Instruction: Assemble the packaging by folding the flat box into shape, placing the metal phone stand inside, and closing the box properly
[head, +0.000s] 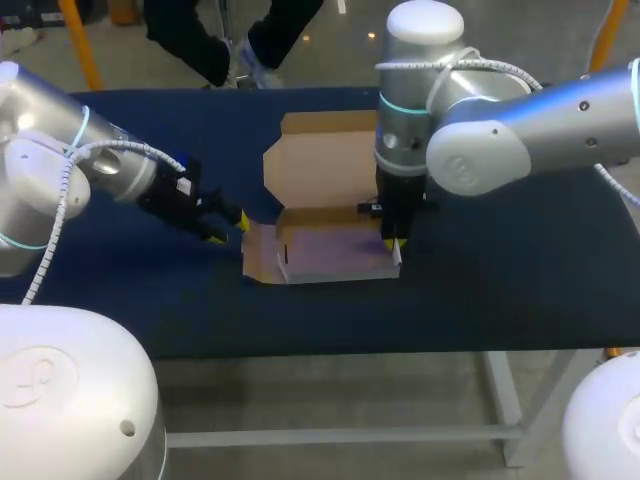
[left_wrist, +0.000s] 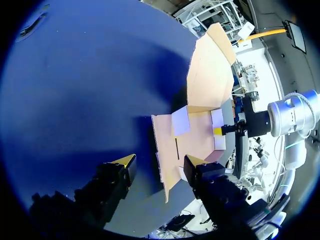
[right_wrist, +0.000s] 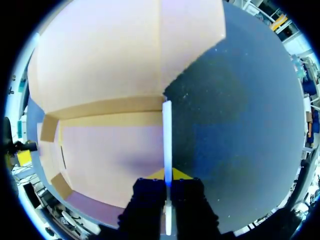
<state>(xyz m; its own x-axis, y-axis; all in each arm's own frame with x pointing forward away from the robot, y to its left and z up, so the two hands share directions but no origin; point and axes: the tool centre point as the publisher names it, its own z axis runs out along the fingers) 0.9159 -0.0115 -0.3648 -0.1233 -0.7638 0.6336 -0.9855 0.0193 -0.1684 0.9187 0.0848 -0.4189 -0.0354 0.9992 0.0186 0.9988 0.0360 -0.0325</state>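
Observation:
The cardboard box (head: 325, 250) lies in the middle of the blue table, its lid (head: 320, 160) folded back flat on the far side. My right gripper (head: 392, 243) points straight down at the box's right side wall (right_wrist: 167, 135) and is shut on it (right_wrist: 167, 175), holding it upright. My left gripper (head: 232, 225) is low at the box's left side, open (left_wrist: 160, 162). The edge of the left flap (left_wrist: 165, 175) lies between its fingers, and neither touches it. A metal thing, likely the phone stand, shows on the table at the top left of my left wrist view.
The table (head: 500, 270) has a dark blue cover. Its front edge runs close to the box, and bare cloth lies to the right of and behind the lid. My right arm's bulk hangs over the box's right end.

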